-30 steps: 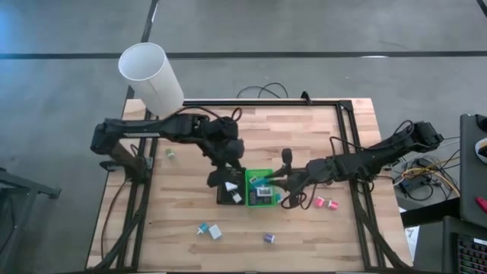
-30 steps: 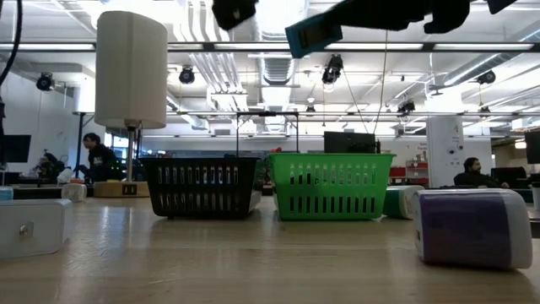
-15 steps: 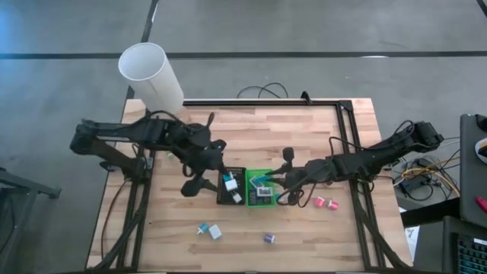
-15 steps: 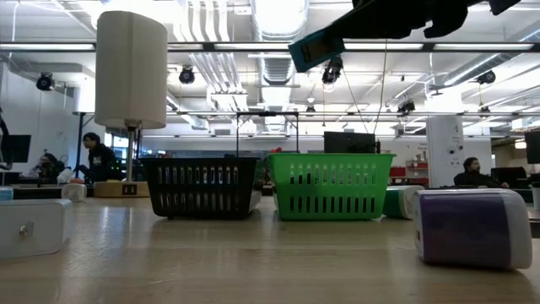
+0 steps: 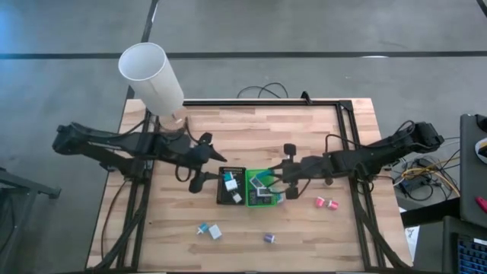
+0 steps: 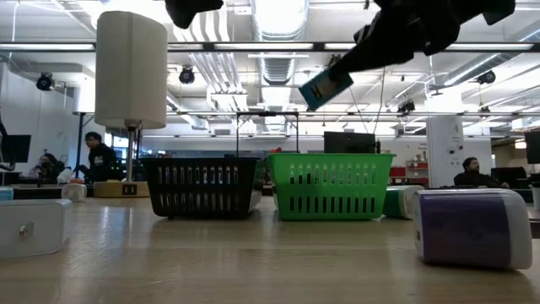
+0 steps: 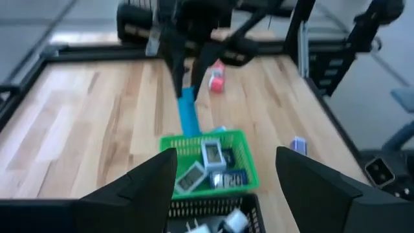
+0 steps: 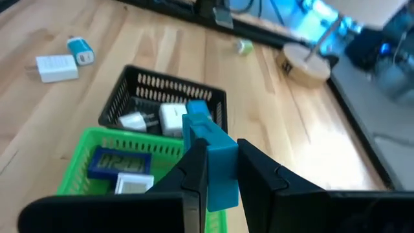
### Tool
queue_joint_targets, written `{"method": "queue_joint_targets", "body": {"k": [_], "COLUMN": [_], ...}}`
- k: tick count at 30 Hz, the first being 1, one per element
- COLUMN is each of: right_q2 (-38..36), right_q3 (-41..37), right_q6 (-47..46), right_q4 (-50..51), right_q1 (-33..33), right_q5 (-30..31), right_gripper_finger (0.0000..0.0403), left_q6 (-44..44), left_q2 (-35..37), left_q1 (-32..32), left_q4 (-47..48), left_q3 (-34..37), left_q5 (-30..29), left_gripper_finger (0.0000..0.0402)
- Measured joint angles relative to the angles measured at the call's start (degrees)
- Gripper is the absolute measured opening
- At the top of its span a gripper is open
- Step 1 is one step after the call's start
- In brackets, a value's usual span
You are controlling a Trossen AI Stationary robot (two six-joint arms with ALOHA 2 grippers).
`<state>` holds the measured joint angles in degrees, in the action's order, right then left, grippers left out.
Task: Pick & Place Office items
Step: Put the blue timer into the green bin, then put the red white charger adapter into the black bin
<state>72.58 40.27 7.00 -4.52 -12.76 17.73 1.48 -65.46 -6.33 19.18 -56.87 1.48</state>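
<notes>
The table has bare wood on two sides of the green tray. Beside it sits the black tray. Right tool hangs above the green tray, clamped on a blue block; lower it well inside the rim. Left tool, beside the black tray, is half-open, empty.

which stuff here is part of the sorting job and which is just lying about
Part of the job:
- blue item held in the right gripper above the green basket
- black basket with white items in it
- pink items, purple item, teal and white items loose on the table
- left gripper, open, empty

Lying about:
- tall white cylinder
- cables beside the table
</notes>
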Motion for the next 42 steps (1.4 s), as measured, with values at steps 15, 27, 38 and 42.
{"method": "queue_joint_targets", "body": {"k": [15,27,38,42], "right_q2": [5.5,25.6,27.9,27.2], "right_q3": [5.5,26.8,27.6,27.0], "right_q6": [-14.6,-13.3,-14.3,-15.5], "right_q4": [14.5,34.5,36.8,36.0], "right_q1": [1.4,4.5,5.6,5.7], "right_q5": [-6.3,-7.2,-7.4,-7.5], "right_gripper_finger": [0.0048,0.0048,0.0108,0.0169], "left_q6": [1.8,3.5,3.7,3.7], "left_q2": [12.5,13.7,13.7,13.8], "left_q1": [0.0,0.1,0.0,0.0], "left_q4": [-11.2,-12.8,-12.7,-12.8], "left_q3": [14.2,16.9,16.9,16.9], "left_q5": [-1.5,-4.5,-4.4,-4.3], "left_gripper_finger": [0.0268,0.0268,0.0268,0.0268]}}
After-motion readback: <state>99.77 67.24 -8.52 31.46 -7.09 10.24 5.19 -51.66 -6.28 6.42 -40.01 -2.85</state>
